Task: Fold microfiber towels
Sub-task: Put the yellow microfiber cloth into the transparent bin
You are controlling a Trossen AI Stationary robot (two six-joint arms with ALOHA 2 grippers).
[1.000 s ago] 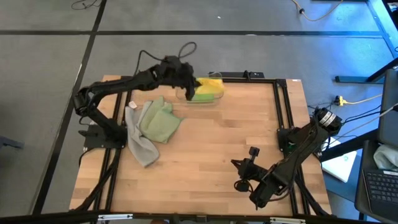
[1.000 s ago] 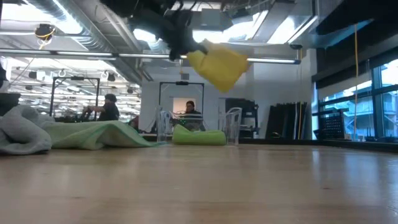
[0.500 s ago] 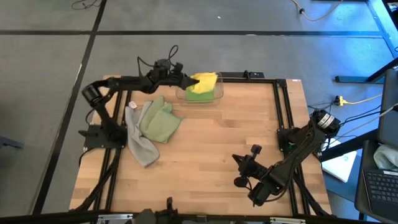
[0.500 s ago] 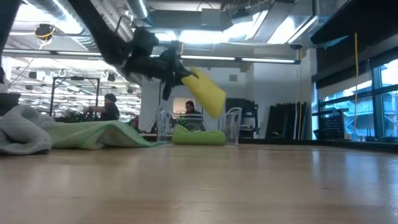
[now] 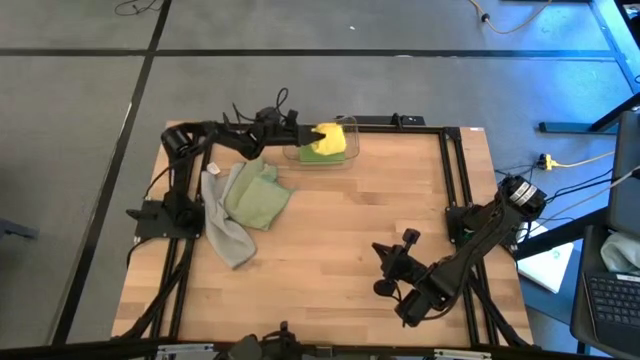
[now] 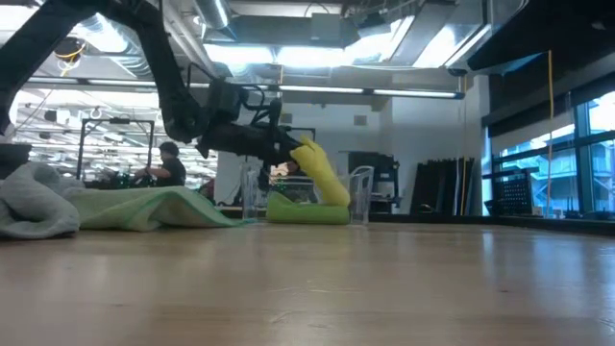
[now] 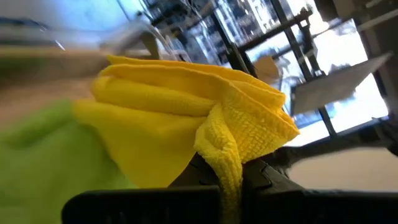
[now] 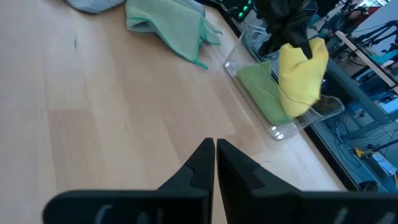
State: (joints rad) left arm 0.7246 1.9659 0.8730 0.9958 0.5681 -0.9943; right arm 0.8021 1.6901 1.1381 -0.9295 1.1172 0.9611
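My left gripper [image 5: 305,135] is shut on the yellow towel [image 5: 333,140] at the table's far edge, just above the clear bin [image 5: 346,160]. It also shows in the low view [image 6: 288,149]. The bright green towel [image 5: 317,154] lies folded in the bin. The pale sage towel [image 5: 258,197] and the grey towel [image 5: 222,228] lie crumpled on the table's left. My right gripper [image 8: 215,149] is shut and empty near the front right [image 5: 386,270]. My left gripper pinches a bunched edge of the yellow towel [image 7: 225,163] between its two fingers, several layers together. The fingers come about level from the table's left. The towel hangs slack beyond and below them, and its lower end [image 6: 336,195] reaches the green towel [image 6: 307,210] in the bin.
The bin [image 8: 280,130] stands against the table's far rail. The crumpled sage towel [image 6: 154,207] and grey towel [image 6: 34,207] take up the left side. Bare wood lies across the middle and the right. People show in the room behind.
My left gripper has come down from high above the bin to just over it, still shut on the yellow towel, and its arm has stretched out low and level. The towel has come down with it, and its lower end now reaches into the bin.
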